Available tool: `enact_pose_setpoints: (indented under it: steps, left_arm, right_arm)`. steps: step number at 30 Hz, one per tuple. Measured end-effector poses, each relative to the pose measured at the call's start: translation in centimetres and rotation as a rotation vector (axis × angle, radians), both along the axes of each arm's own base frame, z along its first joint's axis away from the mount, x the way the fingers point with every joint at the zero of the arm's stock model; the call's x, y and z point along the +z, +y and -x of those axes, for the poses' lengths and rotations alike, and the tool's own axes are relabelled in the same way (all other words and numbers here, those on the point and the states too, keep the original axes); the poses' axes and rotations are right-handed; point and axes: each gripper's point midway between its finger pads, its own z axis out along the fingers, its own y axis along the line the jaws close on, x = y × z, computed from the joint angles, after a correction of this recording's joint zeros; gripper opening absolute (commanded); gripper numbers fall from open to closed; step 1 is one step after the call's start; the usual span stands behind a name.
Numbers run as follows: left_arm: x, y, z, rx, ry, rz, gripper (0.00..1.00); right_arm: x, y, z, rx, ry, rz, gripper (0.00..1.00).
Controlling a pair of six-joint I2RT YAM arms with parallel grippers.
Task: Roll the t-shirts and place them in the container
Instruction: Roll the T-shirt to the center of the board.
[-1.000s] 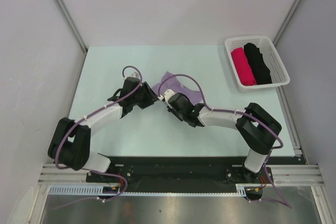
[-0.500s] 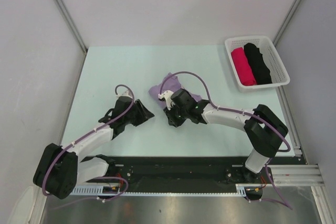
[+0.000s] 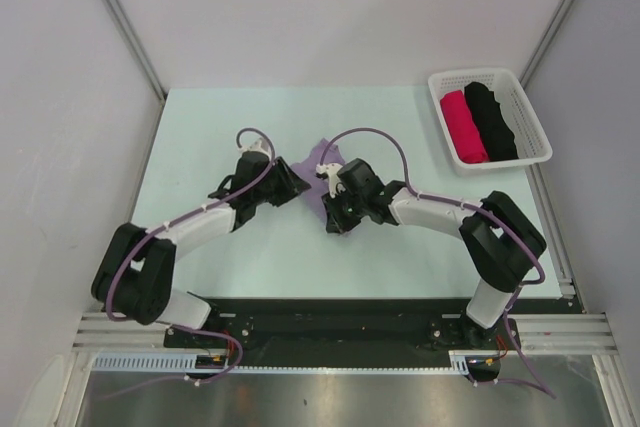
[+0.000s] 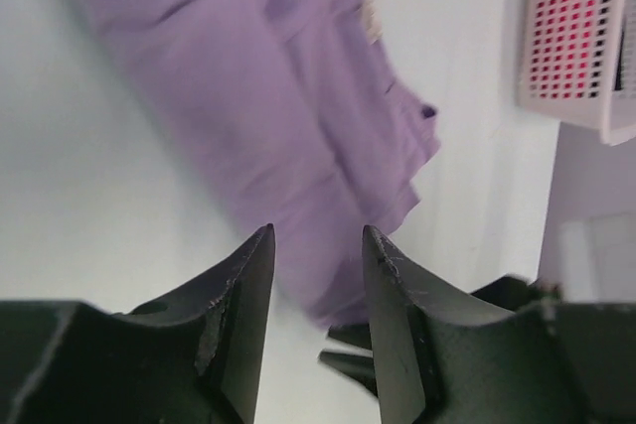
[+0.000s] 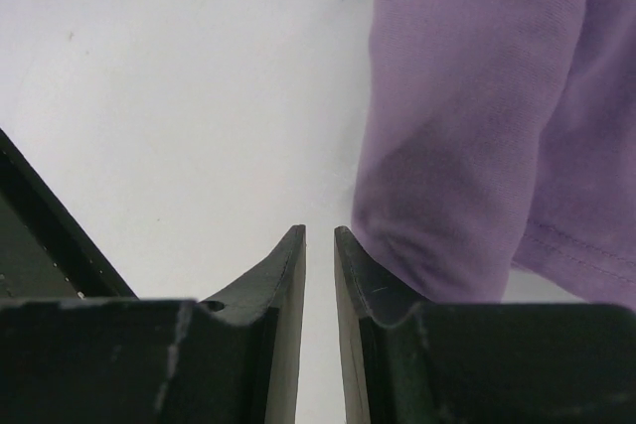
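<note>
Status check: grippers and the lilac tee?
Left gripper open above lilac t-shirt, empty. Right gripper nearly shut beside its edge, empty. Shirt crumpled, unrolled. Nothing blocking.

Lilac t-shirt (image 3: 318, 155) — mostly hidden overhead, blurred up close.

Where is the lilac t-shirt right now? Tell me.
In the top external view the lilac t-shirt lies mid-table, between the left end effector and the right end effector, well left of the white basket.

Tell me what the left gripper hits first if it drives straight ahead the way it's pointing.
The purple t-shirt: its cloth shows in the gap between the left gripper's open fingers, straight ahead. How close it is I cannot tell.
</note>
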Motion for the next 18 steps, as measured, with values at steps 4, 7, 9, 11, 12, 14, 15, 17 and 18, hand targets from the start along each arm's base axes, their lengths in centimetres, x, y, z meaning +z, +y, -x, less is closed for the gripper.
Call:
enact_pose_setpoints:
  steps: [4, 7, 9, 11, 12, 14, 15, 17, 18]
  left_arm:
    - [1.1, -1.6, -2.9, -0.011, -0.032, 0.023, 0.44]
    - [0.4, -2.4, -4.2, -0.016, -0.019, 0.020, 0.44]
    - [-0.7, -2.7, -4.9, -0.017, 0.003, 0.010, 0.44]
    - [-1.9, -2.9, -5.2, -0.017, 0.029, -0.001, 0.44]
    - [-2.4, -2.9, -5.3, -0.017, 0.039, -0.006, 0.44]
    - [-3.2, -3.0, -5.4, -0.017, 0.054, -0.013, 0.44]
    - [-3.3, -3.0, -5.5, -0.017, 0.058, -0.015, 0.44]
    - [-3.4, -3.2, -5.9, -0.018, 0.060, -0.016, 0.44]
    - [-3.4, -3.3, -6.1, -0.018, 0.059, -0.016, 0.44]
  right_arm:
    - [0.1, 0.0, -0.1, -0.006, 0.013, -0.011, 0.23]
    - [0.2, 0.0, -0.1, -0.012, 0.016, -0.015, 0.24]
    - [0.4, -0.1, -0.2, -0.018, 0.003, -0.012, 0.28]
    - [0.9, -0.1, -0.4, -0.037, -0.042, 0.009, 0.32]
    - [1.2, 0.0, -0.5, -0.048, -0.075, 0.023, 0.37]
    - [1.8, 0.2, -0.4, -0.061, -0.141, 0.051, 0.44]
    - [2.0, 0.3, -0.4, -0.066, -0.170, 0.067, 0.51]
    - [2.2, 0.4, -0.5, -0.081, -0.236, 0.103, 0.56]
    - [2.3, 0.4, -0.7, -0.088, -0.277, 0.128, 0.60]
